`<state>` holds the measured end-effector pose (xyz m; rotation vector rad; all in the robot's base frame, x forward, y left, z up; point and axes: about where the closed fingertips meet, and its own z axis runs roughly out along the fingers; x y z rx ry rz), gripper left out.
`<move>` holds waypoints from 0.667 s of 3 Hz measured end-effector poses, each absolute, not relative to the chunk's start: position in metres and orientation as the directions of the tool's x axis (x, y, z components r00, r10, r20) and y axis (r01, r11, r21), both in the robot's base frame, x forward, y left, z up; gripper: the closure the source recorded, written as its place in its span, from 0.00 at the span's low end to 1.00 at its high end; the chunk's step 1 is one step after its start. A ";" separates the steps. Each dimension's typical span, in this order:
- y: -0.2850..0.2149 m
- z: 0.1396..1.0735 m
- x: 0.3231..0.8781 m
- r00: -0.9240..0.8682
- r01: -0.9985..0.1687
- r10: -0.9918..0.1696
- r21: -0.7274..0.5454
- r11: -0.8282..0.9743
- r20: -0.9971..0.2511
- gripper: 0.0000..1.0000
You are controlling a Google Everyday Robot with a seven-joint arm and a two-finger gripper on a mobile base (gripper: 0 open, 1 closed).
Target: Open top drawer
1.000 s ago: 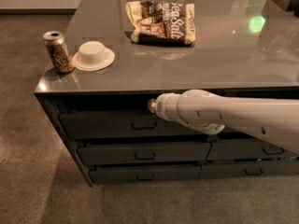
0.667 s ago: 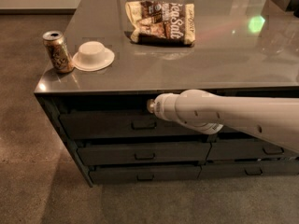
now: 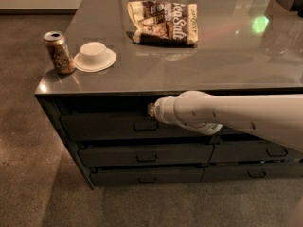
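Gripper (image 3: 151, 109) hangs at the near face of the top drawer (image 3: 104, 126), just above its handle (image 3: 146, 125); whether it is open or closed, I cannot tell.

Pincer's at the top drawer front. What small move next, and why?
Probably lower the pincer slightly onto the pull handle of the top drawer. It sits near the drawer's upper edge, just above the centred handle and apparently not on it, so pulling back now would likely move nothing.
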<state>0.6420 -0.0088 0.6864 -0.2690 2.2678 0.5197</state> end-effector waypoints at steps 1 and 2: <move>-0.009 0.686 0.640 -0.678 -0.354 -0.047 0.269 0.896 -0.734 1.00; -0.011 0.687 0.640 -0.675 -0.362 -0.062 0.256 0.896 -0.735 1.00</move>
